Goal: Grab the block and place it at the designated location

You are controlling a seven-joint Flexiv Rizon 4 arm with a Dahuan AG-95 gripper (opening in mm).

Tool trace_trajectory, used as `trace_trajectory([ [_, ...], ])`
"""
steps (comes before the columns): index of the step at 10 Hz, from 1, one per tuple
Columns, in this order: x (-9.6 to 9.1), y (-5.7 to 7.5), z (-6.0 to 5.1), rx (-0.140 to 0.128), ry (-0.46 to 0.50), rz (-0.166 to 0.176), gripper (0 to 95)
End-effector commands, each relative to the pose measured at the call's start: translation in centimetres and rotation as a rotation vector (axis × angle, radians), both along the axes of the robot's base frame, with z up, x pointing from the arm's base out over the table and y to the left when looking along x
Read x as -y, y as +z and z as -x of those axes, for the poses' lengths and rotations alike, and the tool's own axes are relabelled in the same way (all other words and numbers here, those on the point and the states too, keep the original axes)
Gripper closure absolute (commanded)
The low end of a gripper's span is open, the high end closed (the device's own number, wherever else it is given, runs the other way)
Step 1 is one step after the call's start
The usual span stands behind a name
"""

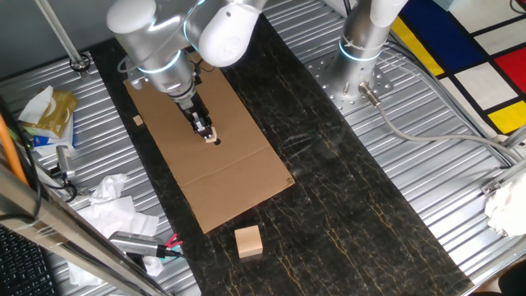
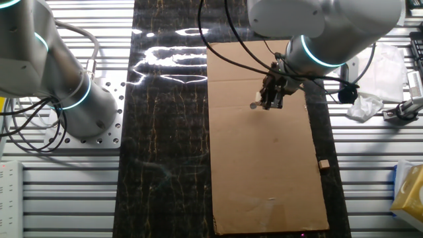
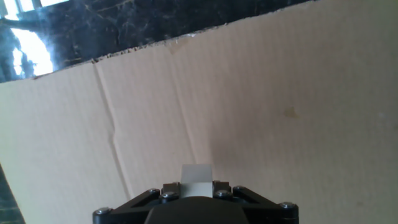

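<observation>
Right between the fingertips sits the block [image 3: 196, 179], a tiny pale cube that the gripper [image 1: 210, 136] has pinched from both sides; you can see its light face poking out past the black finger hardware in the hand view. So the grab part looks done to me.

It's hanging low over the cardboard sheet [image 1: 246, 177], around the middle of it. In one fixed view there's a small dark spot right at the fingertips, which I'd guess is the designated location [image 1: 216, 142], but it's tiny and half hidden by the fingers, so I can't swear the cube is lined up on it. The other fixed view and the hand view don't show the dot at all. The cube isn't touching the sheet yet; it's still above it.

What's left, by my read: settle it on the mark, let go, back off.

Further out, the larger wooden block [image 1: 248, 241] sits off the sheet's near end, and a small tan chip [image 1: 138, 122] lies beside the far edge.
</observation>
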State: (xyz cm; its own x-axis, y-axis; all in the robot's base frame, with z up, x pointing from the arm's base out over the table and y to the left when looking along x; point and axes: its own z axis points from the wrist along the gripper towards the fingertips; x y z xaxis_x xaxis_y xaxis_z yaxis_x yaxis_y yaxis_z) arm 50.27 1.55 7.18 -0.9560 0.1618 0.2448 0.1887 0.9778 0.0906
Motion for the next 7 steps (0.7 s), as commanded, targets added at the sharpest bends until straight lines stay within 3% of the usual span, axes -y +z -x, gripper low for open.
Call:
trace_trajectory([
  [1, -0.01, -0.24, 0.02, -0.010, -0.011, 0.004, 95.0],
  [7, 0.26, -0.76, 0.45, -0.026, -0.013, -0.002, 95.0],
])
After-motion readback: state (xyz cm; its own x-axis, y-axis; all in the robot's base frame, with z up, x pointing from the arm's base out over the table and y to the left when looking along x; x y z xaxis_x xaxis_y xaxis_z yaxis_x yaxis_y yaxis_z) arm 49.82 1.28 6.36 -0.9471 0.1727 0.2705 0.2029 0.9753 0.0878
